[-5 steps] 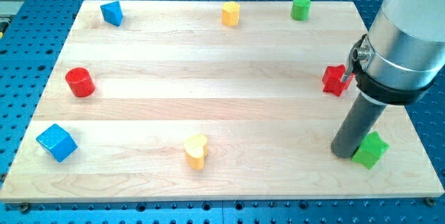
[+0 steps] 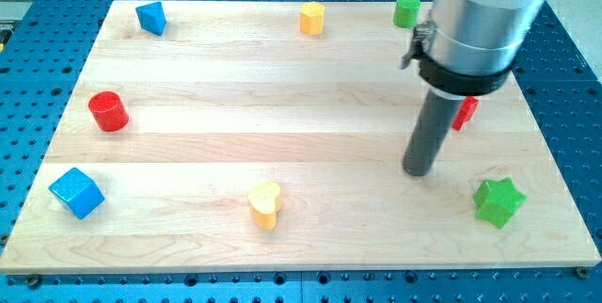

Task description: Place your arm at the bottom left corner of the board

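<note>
my tip (image 2: pixel 418 172) right-centre | board (image 2: pixel 282 105) bottom-left corner far left, prob. untouched

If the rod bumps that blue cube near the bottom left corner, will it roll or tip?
The blue cube probably slides rather than rolls: it sits on a flat face. It looks low and squat, so tipping seems unlikely. An off-centre push may turn it.

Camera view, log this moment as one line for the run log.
tip: on bare board, right half | nearest: red star, apart | blue cube by bottom-left corner | corner not reached
</note>
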You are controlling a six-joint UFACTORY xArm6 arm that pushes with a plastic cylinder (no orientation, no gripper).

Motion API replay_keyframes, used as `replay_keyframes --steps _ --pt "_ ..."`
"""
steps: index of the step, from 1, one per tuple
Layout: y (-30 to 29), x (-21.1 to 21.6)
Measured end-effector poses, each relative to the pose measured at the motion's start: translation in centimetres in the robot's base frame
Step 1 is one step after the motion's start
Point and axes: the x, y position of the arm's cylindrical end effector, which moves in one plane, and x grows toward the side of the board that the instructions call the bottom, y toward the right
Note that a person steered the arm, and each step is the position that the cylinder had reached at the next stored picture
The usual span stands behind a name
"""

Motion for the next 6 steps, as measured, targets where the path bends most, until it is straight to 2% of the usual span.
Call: replay_keyframes --steps 1,2,3,4,5,6 --pt "-6.9 0.0" --pt "-11.2 -0.4" --pt "-19.9 0.7" --pt "-26.7 7.2" --pt "-37.7 9.7" --pt "-41.8 6.3"
